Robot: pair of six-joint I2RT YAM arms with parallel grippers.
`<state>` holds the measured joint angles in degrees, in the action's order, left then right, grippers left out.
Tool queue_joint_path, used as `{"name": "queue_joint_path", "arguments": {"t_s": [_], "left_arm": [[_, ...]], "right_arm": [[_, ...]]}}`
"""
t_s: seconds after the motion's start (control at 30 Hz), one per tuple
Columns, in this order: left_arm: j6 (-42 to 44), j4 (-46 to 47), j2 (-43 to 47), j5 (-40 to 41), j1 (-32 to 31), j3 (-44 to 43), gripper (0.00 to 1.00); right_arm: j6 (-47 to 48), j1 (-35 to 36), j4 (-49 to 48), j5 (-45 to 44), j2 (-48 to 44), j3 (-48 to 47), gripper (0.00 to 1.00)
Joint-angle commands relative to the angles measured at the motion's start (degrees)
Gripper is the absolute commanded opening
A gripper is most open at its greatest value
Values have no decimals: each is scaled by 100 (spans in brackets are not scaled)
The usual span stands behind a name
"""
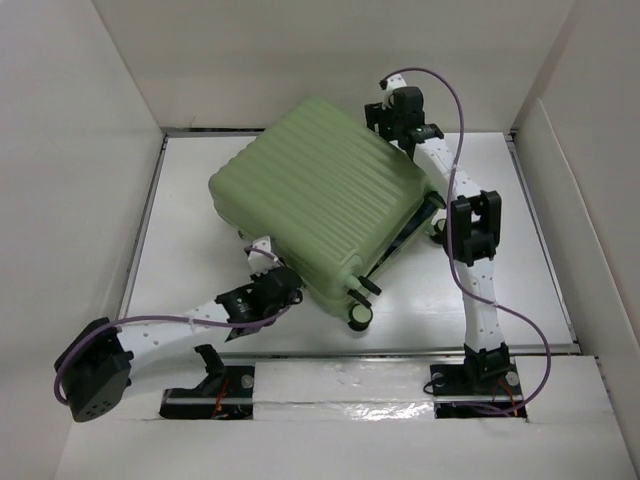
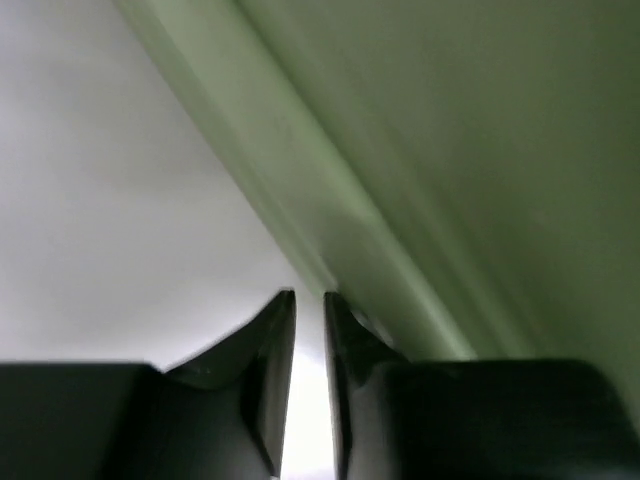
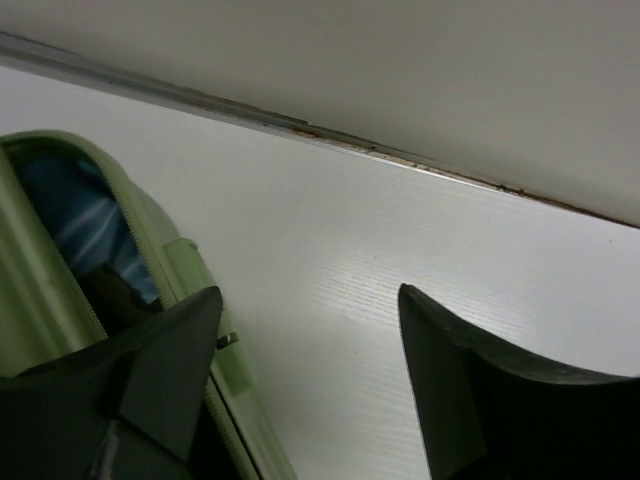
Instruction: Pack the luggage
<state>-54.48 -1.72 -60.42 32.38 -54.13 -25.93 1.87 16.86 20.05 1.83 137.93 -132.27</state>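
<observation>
The luggage [image 1: 320,195], a large light-green ribbed suitcase, lies flat on the white table, turned at an angle, with its lid down and slightly ajar along the right side. My left gripper [image 1: 262,254] is at its near-left edge, low beside the shell [image 2: 470,150]. Its jaws [image 2: 309,300] are almost together with nothing between them. My right gripper [image 1: 387,116] is at the suitcase's far right corner. Its jaws [image 3: 305,300] are wide open and empty over bare table. The suitcase rim and blue lining [image 3: 70,225] show beside its left finger [image 3: 165,350].
White walls close in the table on the left, back and right. The back wall's base [image 3: 330,140] is just beyond my right gripper. The suitcase's black-and-green wheels [image 1: 358,316] stick out toward the near edge. A raised white ledge [image 1: 350,385] runs between the arm bases.
</observation>
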Motion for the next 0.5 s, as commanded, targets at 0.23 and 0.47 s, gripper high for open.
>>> {"name": "queue_joint_path", "arguments": {"t_s": [0.23, 0.47], "left_arm": [[-144, -1603, 1980, 1049, -564, -1044, 58], [1332, -823, 1958, 1456, -222, -2457, 55]], "right_arm": [[-723, 72, 491, 1443, -1918, 254, 95], [-635, -262, 263, 1048, -3271, 798, 97]]}}
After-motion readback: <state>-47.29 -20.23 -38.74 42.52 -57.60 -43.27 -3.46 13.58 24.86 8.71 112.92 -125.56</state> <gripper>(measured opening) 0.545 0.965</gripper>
